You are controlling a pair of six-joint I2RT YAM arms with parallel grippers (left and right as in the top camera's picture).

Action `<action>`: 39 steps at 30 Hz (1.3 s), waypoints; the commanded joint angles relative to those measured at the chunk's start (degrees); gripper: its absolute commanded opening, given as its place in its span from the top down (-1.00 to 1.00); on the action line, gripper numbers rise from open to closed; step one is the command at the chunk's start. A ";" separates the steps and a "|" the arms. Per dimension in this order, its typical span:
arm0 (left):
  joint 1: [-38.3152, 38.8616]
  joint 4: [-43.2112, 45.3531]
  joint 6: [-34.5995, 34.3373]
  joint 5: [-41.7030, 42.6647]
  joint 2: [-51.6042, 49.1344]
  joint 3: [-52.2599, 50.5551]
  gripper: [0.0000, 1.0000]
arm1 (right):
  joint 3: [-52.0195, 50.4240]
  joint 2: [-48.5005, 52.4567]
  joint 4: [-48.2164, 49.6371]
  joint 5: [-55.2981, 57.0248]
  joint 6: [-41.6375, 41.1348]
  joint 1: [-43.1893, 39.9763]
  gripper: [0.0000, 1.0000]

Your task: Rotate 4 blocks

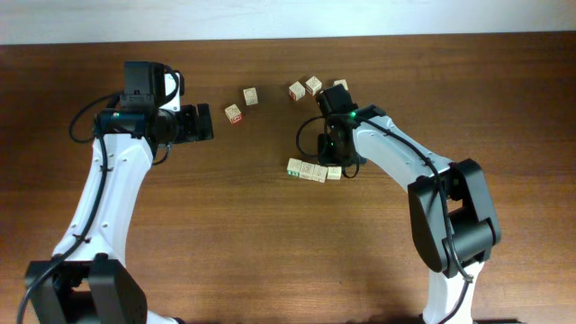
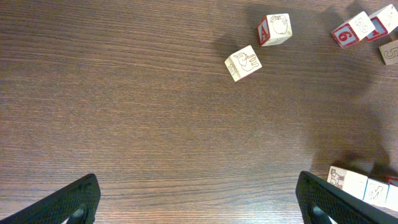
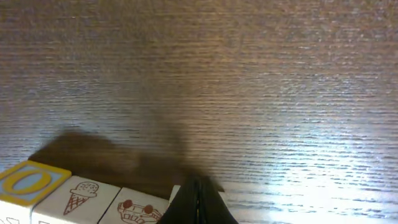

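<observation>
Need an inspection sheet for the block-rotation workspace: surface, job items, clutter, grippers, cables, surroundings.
Surface: brown wood-grain table, no damage seen.
Job's things: row of blocks side by side mid-table, one end beside the right gripper.
Clutter: loose blocks scattered beyond the row.
Grippers: left gripper open, holding nothing; right gripper shut, tip down at the row's end, contact unclear.
Cables: black cable loops off the right wrist near the row.
Surroundings: pale wall behind the table; nothing else seen.
</observation>
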State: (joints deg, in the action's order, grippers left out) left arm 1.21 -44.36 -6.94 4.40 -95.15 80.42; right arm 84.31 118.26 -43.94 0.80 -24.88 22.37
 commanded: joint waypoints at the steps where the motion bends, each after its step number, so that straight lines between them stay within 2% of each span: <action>1: 0.13 0.09 -0.33 -0.20 0.00 1.05 -0.98 | -0.42 0.20 -1.33 -0.87 -1.16 -0.26 0.92; 9: 0.13 0.09 -0.33 -0.20 0.00 1.05 -0.98 | 0.55 -0.46 -1.09 -3.15 -1.11 -0.31 0.91; 12: 0.13 0.09 -0.33 -0.20 0.00 1.05 -0.98 | 4.94 -7.30 -2.47 -2.54 -1.11 -1.49 0.90; 14: 0.13 0.09 -0.33 -0.20 0.00 1.05 -0.98 | 6.01 -15.17 -9.90 -2.54 -1.14 -3.67 0.86; 17: 0.13 0.09 -0.33 -0.20 0.00 1.05 -0.98 | 3.93 -16.46 -16.28 -3.06 -1.14 -6.71 0.79; 19: 0.13 0.09 -0.33 -0.20 0.00 1.05 -0.98 | -1.92 -15.47 -12.85 -7.78 -1.77 -6.71 0.79; 23: 0.13 0.09 -0.33 -0.20 0.00 1.05 -0.98 | -13.00 -14.95 -2.71 -8.17 -5.90 -6.69 0.79; 25: 0.13 0.09 -0.33 -0.20 0.00 1.05 -0.98 | -16.65 -13.70 2.73 -12.11 -6.10 -6.64 0.80; 27: 0.13 0.09 -0.33 -0.20 0.00 1.05 -0.98 | -17.53 -11.56 5.84 -16.68 -6.34 -6.60 0.81; 30: 0.13 0.11 -0.33 -0.20 0.00 1.05 -0.98 | -17.53 -8.17 6.82 -16.94 -8.28 -6.60 0.82; 39: 0.13 0.09 -0.33 -0.20 0.00 1.05 -0.98 | -17.51 -8.00 12.31 -20.31 -6.91 -2.84 0.81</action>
State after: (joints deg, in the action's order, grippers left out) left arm 1.23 -44.36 -6.94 4.40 -95.15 80.42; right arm 67.26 109.97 -32.21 -18.79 -32.69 18.92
